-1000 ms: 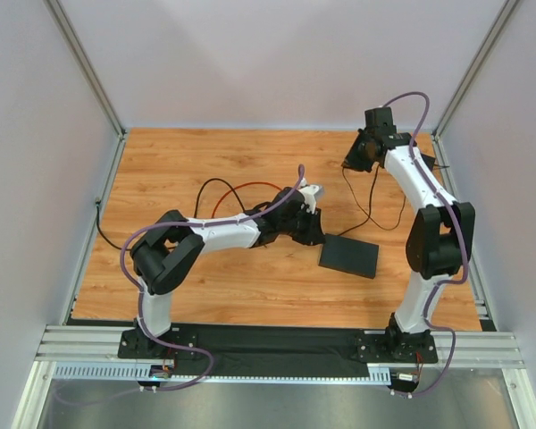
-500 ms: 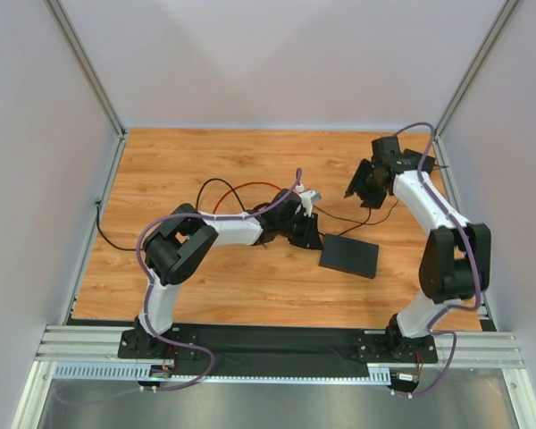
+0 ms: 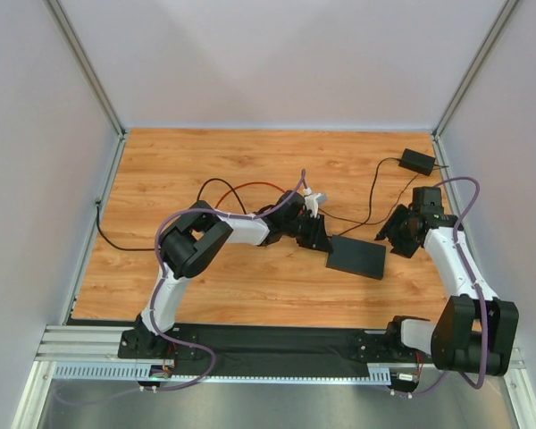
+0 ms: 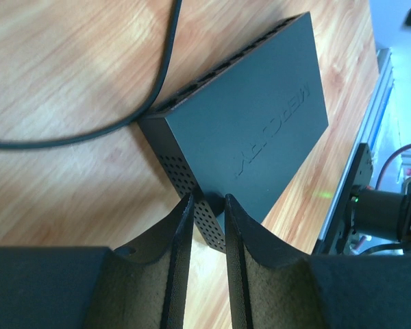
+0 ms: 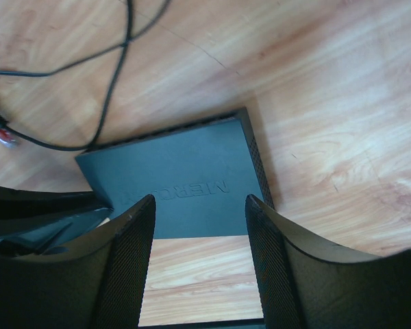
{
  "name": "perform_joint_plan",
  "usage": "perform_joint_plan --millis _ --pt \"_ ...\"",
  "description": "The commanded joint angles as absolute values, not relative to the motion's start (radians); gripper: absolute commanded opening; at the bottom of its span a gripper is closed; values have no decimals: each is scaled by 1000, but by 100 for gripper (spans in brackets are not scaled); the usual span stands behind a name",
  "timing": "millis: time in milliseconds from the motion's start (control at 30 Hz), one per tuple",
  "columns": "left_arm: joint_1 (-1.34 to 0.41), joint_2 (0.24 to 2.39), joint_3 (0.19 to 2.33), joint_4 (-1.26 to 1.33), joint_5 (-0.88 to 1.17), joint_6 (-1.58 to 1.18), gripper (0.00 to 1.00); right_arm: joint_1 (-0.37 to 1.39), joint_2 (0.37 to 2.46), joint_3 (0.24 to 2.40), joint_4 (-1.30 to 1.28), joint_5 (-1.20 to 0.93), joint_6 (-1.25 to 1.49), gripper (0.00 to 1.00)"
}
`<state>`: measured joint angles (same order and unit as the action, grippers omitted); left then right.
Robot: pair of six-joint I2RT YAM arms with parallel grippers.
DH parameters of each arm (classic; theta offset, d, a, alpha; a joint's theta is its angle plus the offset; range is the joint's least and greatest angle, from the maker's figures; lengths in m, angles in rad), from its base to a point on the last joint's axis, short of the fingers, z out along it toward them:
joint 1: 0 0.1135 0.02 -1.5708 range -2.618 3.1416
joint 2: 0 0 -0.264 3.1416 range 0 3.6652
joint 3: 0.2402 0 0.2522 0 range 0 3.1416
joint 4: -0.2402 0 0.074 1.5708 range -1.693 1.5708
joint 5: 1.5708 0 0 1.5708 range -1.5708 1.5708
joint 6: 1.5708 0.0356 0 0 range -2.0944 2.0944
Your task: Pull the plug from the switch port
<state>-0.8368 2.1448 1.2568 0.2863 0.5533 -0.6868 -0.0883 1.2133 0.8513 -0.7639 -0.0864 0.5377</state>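
Note:
The switch, a thin flat matte-black box [image 3: 357,257], lies on the wooden table right of centre. It also shows in the left wrist view [image 4: 260,116] and the right wrist view [image 5: 178,178]. A black cable [image 4: 157,82] runs to its perforated far edge near a corner; the plug and port there are hidden. My left gripper [image 3: 320,234] is at the box's left corner, its jaws a narrow gap apart [image 4: 207,200] with nothing between them. My right gripper [image 3: 397,234] hovers just right of the box, wide open and empty [image 5: 198,202].
A small black adapter brick [image 3: 417,162] lies at the back right, its cable [image 3: 373,192] trailing toward the box. A black and a red cable [image 3: 241,188] loop at the table's middle behind the left arm. Grey walls enclose the table on three sides.
My right arm has swung from the back right, over the adapter brick, forward and down to the box's right side. My left gripper has shifted slightly right onto the box's corner.

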Motion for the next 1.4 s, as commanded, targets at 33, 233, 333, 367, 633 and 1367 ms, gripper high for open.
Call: perform_joint_plan --millis 33,233,333,367,633,1367 --pt "-853 2190 1305 341 580 -715 31 -167 1189 793 -744 -153 499 57" --pt "-879 2195 1282 377 591 -750 31 -216 1213 746 -722 -163 485 57" --pt "-888 2186 1253 409 598 -778 31 -221 1219 735 -707 -155 485 57" --pt "-890 2183 1246 410 598 -781 31 -221 1223 732 -695 -163 489 57" --pt "-890 2181 1255 393 594 -779 30 -221 1273 707 -664 -141 488 57" --pt "-887 2275 1382 299 634 -761 26 -77 1204 520 -591 -222 666 41"
